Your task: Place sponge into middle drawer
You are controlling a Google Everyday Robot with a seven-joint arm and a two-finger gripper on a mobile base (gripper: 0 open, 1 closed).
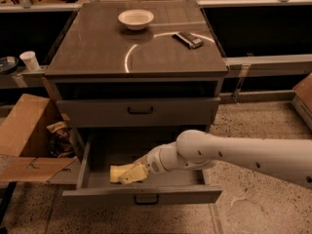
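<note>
Tool [133, 174] low inside open middle drawer [141, 195], left of centre, clamped on sponge [118, 172]

Right end of sponge [116, 172] behind the hand [132, 174] in the middle drawer [141, 195]; arm [234, 152] off-frame rightward.

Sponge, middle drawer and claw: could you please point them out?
sponge [117, 172], camera view, its left end.
middle drawer [97, 195], camera view, front panel.
claw [135, 174], camera view, its tip, inside the drawer.
</note>
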